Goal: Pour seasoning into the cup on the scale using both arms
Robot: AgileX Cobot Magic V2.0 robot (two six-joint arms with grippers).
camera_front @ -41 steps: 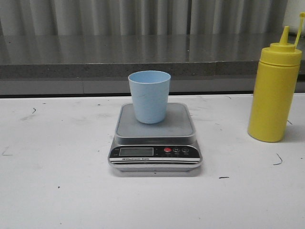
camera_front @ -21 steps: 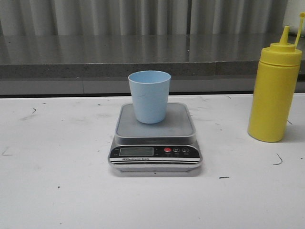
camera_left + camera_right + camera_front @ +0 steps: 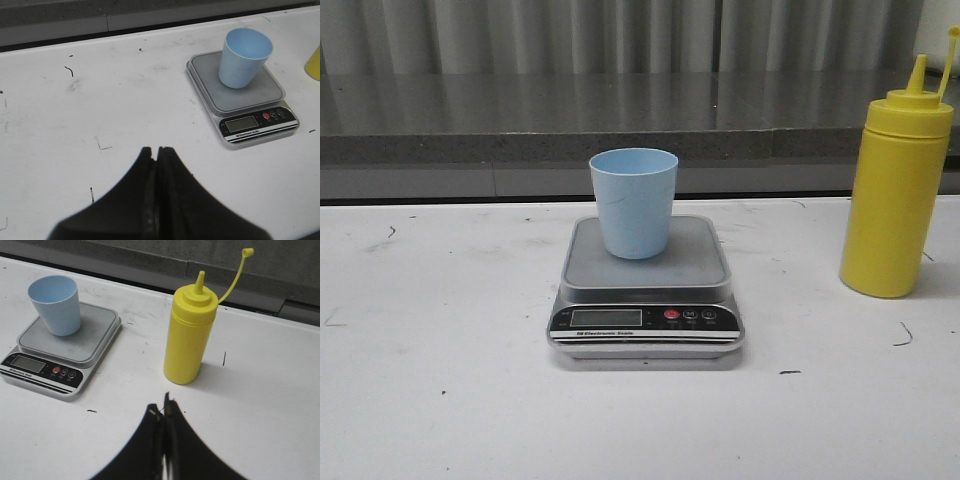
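Note:
The light blue cup [image 3: 633, 202] stands upright on the grey platform of the silver scale [image 3: 645, 300] in the middle of the table; both also show in the left wrist view, cup [image 3: 244, 58] and scale [image 3: 250, 107], and in the right wrist view, cup [image 3: 55, 305] and scale [image 3: 60, 352]. The yellow seasoning bottle [image 3: 897, 185] stands upright at the right, nozzle uncapped, its cap strap sticking up; it also shows in the right wrist view [image 3: 189, 335]. My left gripper [image 3: 156, 150] is shut and empty, well short of the scale. My right gripper [image 3: 163, 407] is shut and empty, just short of the bottle.
The white table [image 3: 440, 330] carries small dark scuff marks. A grey ledge [image 3: 520, 140] and a corrugated wall run along the back edge. Neither gripper shows in the front view.

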